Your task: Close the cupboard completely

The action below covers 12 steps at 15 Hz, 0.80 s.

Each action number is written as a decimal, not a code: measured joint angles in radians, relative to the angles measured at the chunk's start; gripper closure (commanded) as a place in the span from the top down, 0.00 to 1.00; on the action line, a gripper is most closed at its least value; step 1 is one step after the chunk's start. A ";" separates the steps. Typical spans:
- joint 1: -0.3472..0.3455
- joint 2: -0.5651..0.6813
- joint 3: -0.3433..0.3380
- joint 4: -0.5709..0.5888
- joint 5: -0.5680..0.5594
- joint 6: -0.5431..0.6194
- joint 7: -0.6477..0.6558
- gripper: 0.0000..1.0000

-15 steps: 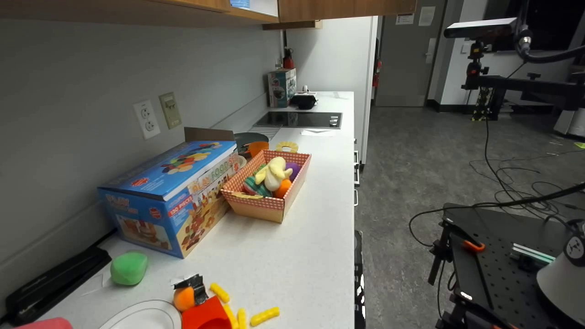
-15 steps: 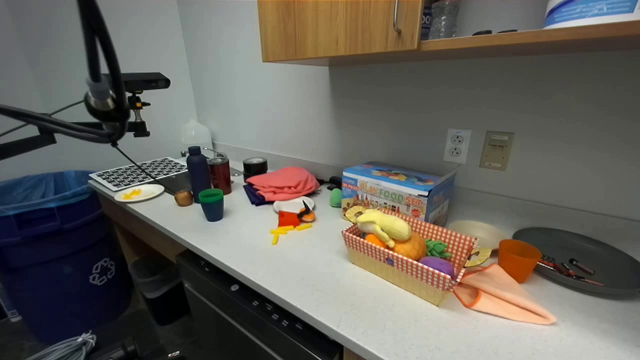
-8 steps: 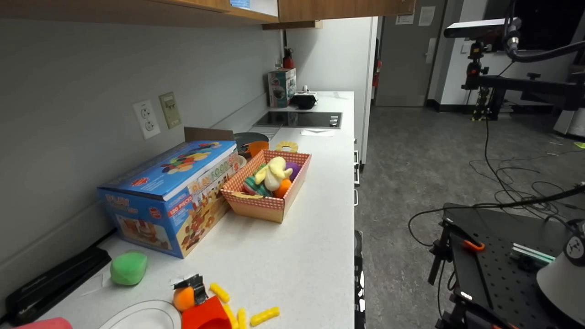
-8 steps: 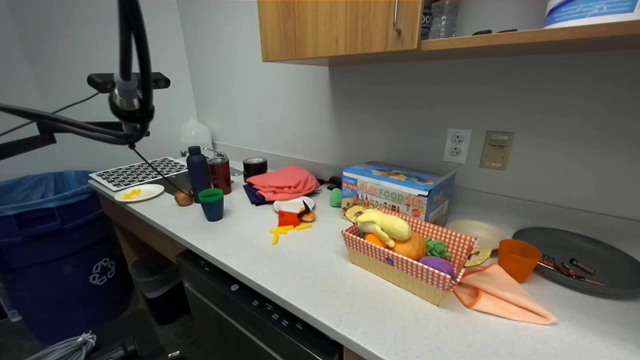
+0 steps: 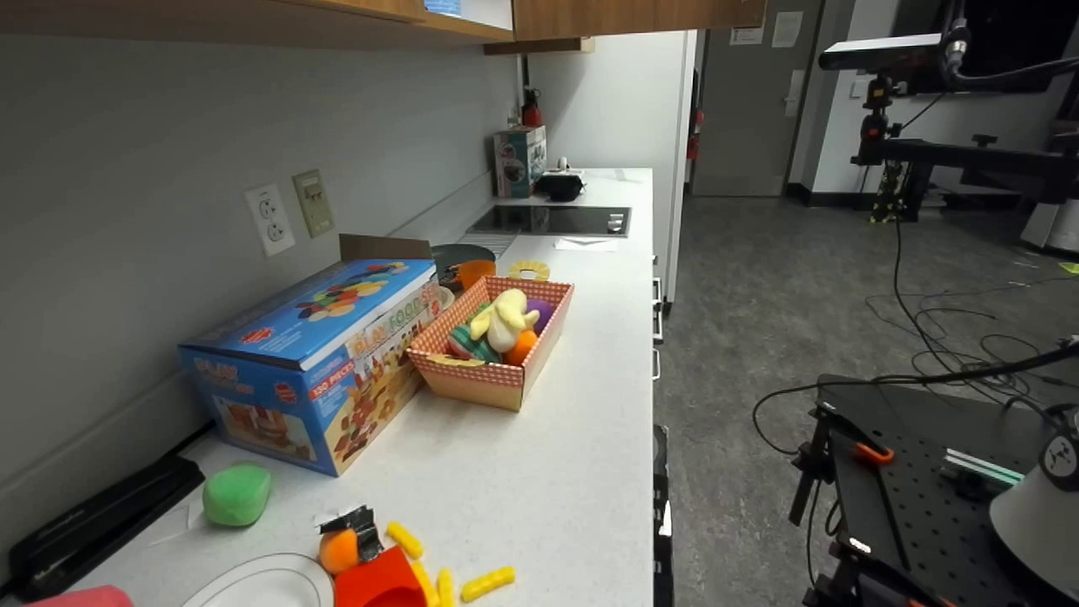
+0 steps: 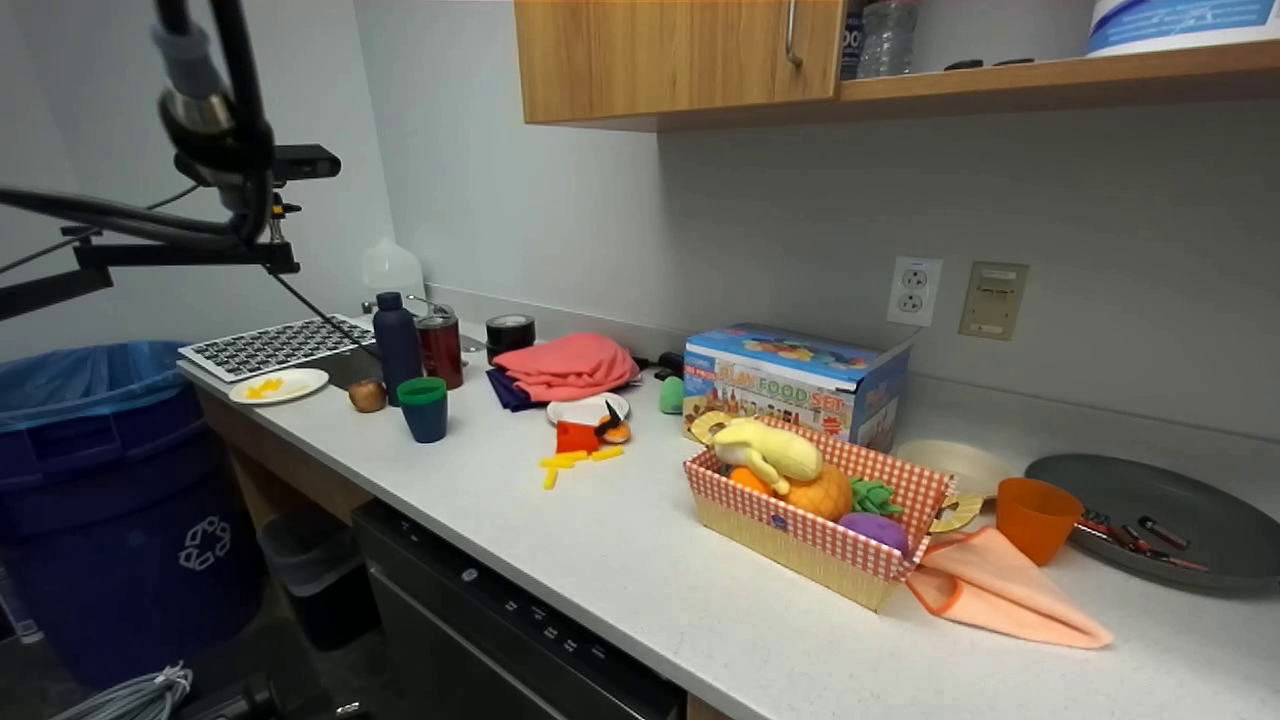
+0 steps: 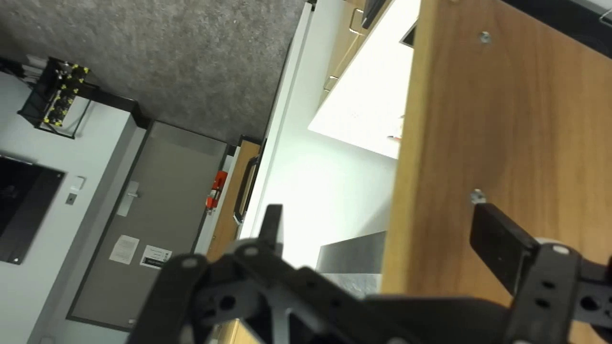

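Observation:
The cupboard point(image 6: 680, 60) is an orange-brown wall cabinet above the counter. In an exterior view its door point(image 5: 641, 17) stands swung out from the wall, its top cut off by the frame. The compartment beside the shut, handled door shows things on its open shelf point(image 6: 1040, 80). In the wrist view the wooden door panel point(image 7: 516, 124) fills the right side, with two screw heads on its face. My gripper point(image 7: 377, 209) is open, its fingers wide apart and empty. The panel's edge shows between them; the right finger overlaps its face. I cannot tell whether they touch. Neither exterior view shows the gripper.
A black cable with a metal connector hangs in both exterior views point(image 5: 957, 51) point(image 6: 205, 115), near a bracket-mounted camera. On the counter point(image 5: 582, 472) stand a play food box point(image 5: 295, 354), a checked basket point(image 6: 790, 555) with toy food, cups and bottles.
In an exterior view the hanging cable swings right, then back left and up. The door's outer end shows at most a tiny shift left. The counter things stay still.

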 measured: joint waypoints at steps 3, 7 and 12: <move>0.003 0.024 -0.024 0.005 0.004 0.024 -0.001 1.00; 0.035 0.061 -0.046 0.001 0.166 0.073 -0.054 1.00; 0.071 0.057 -0.112 0.016 0.475 0.047 -0.284 1.00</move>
